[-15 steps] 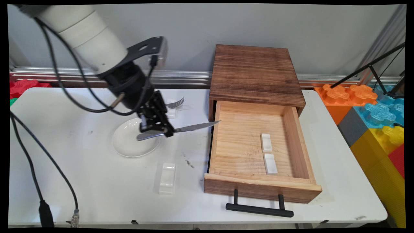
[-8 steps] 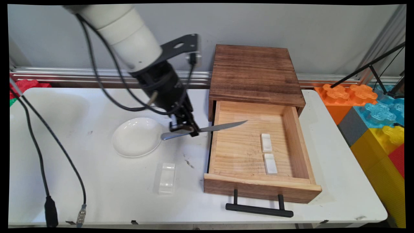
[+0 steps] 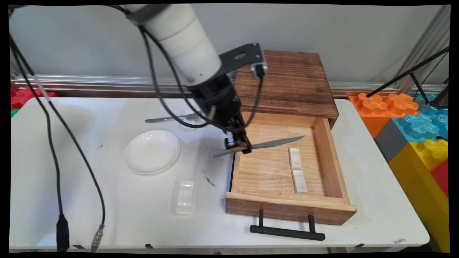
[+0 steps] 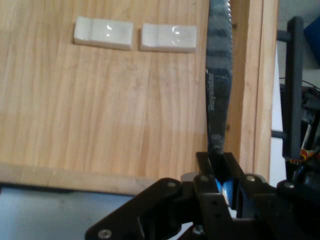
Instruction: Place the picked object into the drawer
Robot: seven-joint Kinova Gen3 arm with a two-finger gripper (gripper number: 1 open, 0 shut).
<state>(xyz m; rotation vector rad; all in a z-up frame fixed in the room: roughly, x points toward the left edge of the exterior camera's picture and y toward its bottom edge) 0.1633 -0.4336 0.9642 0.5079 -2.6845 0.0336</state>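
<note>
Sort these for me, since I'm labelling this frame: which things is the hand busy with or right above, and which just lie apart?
With the hand:
- hand, shut on the knife
- open drawer under the blade
- two white rests inside it

Lying apart on the table:
- plate
- fork
- white rest

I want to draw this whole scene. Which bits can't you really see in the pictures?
- Fork: in the main view the arm and cables cover its tines.
- Knife: in the hand view its tip runs off the top edge; the gripper covers part of its handle.
- Drawer: in the main view the wooden box top hides its back end.
- Lettering on the knife blade, hand view: too blurred to read.
</note>
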